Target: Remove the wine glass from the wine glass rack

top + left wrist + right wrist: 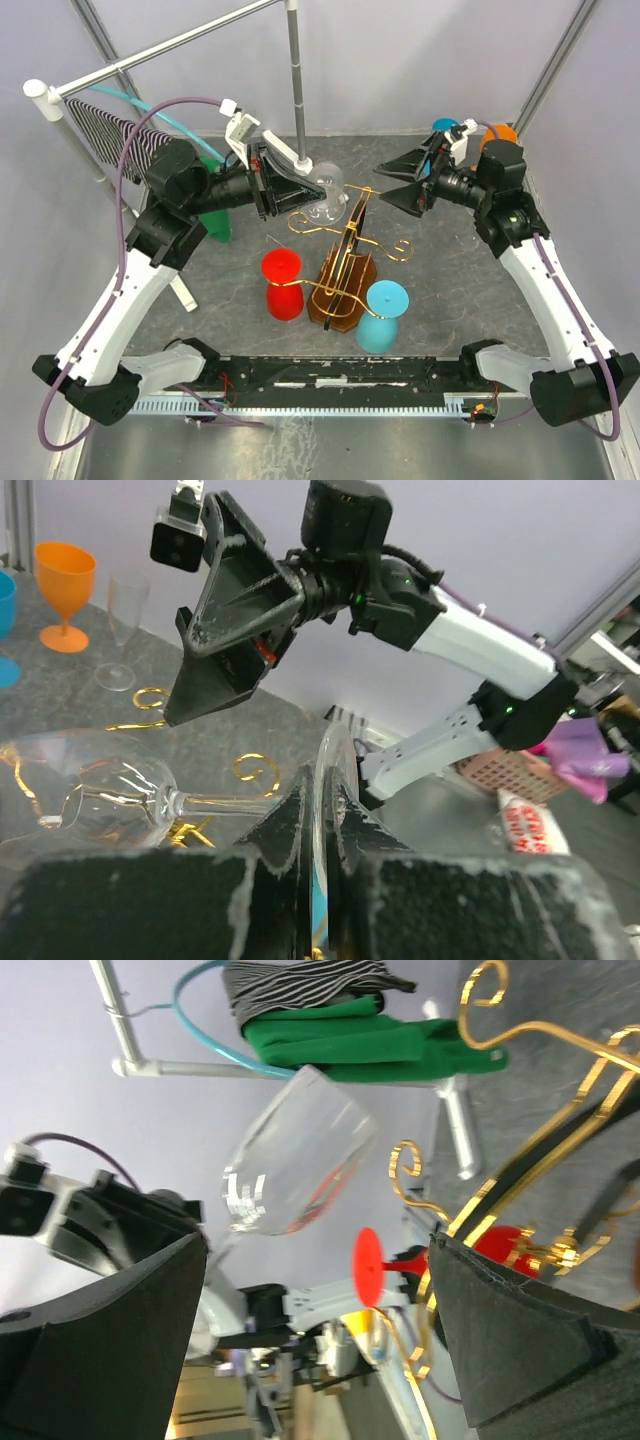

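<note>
From the top: fixed high above and behind the 2 arm bases, looking down and forward, far enough back to hold the whole table (450, 300) with the rack (345, 250) at centre. From the left wrist: sitting close behind the left fingers (280, 830), facing across toward the right gripper (185, 670). From the right wrist: tilted, peering between the right fingers (520, 1340) back toward the left side. Shared by all 3: the wine glass (325, 195) and the rack.
</note>
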Controlling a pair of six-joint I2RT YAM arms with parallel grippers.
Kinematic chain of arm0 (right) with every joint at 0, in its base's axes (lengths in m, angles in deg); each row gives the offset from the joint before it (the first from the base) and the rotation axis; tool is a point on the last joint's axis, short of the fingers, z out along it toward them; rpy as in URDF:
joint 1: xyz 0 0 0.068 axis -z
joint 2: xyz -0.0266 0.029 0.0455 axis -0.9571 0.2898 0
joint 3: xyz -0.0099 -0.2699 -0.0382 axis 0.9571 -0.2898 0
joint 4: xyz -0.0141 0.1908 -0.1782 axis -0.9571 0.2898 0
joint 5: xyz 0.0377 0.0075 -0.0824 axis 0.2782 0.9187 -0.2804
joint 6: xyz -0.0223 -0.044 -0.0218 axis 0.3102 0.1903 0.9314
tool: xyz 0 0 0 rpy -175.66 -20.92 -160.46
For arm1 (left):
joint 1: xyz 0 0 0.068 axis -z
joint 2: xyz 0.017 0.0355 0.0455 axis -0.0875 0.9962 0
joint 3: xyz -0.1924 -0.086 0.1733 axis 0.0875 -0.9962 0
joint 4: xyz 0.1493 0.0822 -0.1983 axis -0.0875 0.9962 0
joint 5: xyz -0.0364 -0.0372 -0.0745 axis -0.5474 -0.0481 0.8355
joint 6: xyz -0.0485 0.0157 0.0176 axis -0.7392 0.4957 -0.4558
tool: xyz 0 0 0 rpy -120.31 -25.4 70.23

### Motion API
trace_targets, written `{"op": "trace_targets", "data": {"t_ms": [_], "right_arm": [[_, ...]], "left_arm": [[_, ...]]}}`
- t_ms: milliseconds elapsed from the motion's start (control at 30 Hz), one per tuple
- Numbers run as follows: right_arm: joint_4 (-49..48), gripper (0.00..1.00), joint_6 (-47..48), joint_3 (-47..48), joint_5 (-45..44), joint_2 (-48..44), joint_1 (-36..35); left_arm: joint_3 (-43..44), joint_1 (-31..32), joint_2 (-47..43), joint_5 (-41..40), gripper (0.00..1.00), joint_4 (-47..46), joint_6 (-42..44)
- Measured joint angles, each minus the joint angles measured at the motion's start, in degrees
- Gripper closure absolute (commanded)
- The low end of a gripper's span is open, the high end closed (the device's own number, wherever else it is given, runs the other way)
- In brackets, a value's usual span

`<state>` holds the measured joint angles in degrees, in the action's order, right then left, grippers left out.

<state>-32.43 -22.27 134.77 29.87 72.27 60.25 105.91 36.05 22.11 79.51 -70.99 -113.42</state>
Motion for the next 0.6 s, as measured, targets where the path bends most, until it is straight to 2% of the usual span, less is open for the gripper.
{"op": "trace_targets", "data": {"t_ms": [133,267,600], "right_arm": [[-5.11,0.00,-10.73,0.81,-1.55,1.81,-1.97],[-8.81,0.00,-18.47,0.81,-4.35,1.77,-2.62],[-10.73,0.00,-26.62,0.81,-9.44,3.39,-6.88]], "left_arm": [[0.83,-0.02,2.80,1.03,0.97,1.75,9.33],[1.84,-0.02,5.35,0.98,0.97,2.93,14.84],[2.40,-0.02,7.58,3.28,0.97,0.50,17.03]]}}
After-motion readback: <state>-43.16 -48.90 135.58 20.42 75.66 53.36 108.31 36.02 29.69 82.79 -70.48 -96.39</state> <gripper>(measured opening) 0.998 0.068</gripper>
